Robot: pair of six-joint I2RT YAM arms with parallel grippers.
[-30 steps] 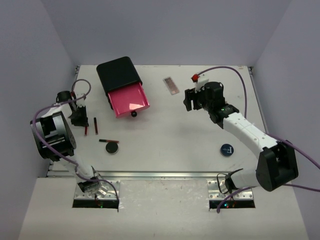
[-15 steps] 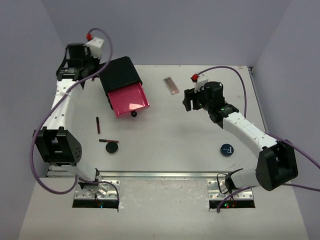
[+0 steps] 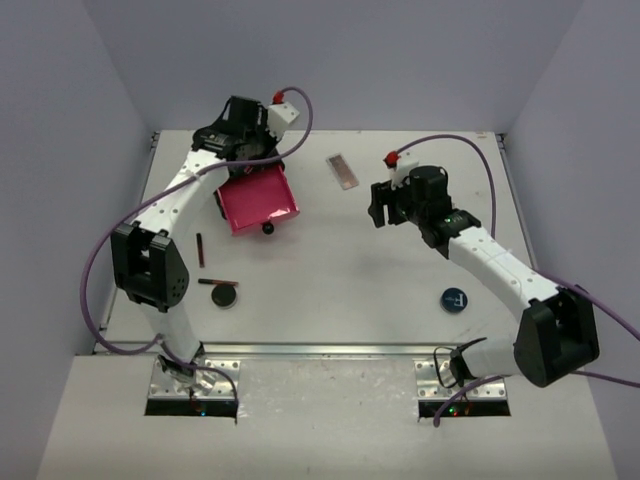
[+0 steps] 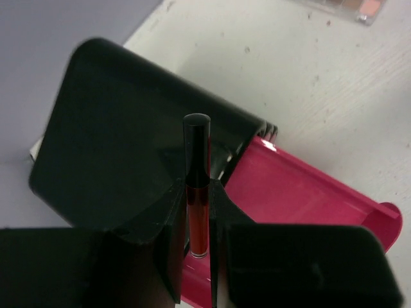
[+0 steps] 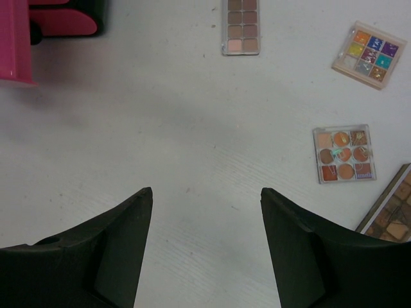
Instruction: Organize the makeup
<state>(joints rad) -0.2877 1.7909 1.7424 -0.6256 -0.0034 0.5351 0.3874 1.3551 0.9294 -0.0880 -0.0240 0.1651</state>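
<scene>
Now the red stick [image 4: 196,218] sits above the pink drawer [image 4: 302,192].
Left tool [image 4: 198,192] is closed on the stick, upright between its fingers, over the black chest [image 4: 122,128]. Right tool [image 5: 204,192] gapes wide, empty, above the table [image 5: 160,128]; a tan palette [image 5: 241,25] lies well beyond it.

White arms [image 3: 170,203] with black joints, looping purple cables [image 3: 455,135], a small red tab [image 3: 390,157] at each wrist.
</scene>
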